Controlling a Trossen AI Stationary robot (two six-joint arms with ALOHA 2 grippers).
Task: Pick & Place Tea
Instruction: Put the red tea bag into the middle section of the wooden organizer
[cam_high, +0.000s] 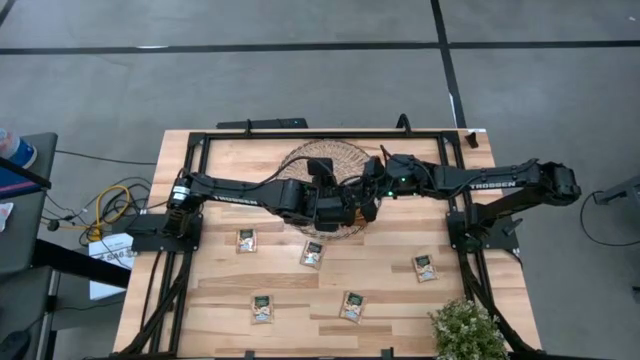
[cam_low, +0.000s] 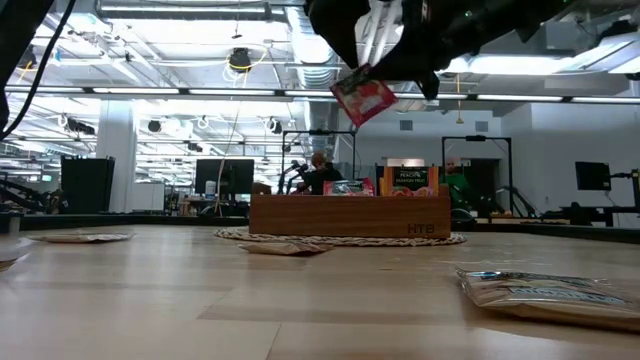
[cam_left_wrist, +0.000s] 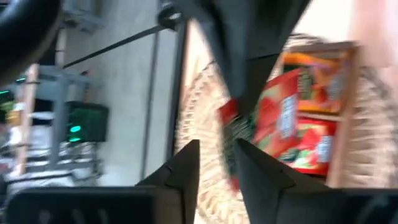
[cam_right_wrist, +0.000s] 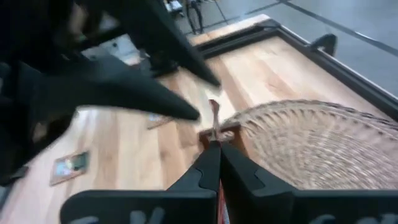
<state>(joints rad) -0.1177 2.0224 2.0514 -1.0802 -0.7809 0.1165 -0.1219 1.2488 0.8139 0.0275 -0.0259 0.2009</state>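
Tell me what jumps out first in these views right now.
A red tea sachet hangs in the air above the wooden tray, pinched by the shut right gripper. The left gripper stands open right beside it, over the wicker mat. Five pale sachets lie on the table.

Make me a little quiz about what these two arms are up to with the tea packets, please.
1. True or false: the red sachet lies flat on the table.
2. In the high view, how many pale sachets lie loose on the bare wood?
3. Which gripper pinches the red sachet? A: left. B: right. C: neither.

Key:
1. False: it hangs in the air above the wooden tray.
2. Five.
3. B: the right gripper is shut on its edge, while the left gripper stands open close by.
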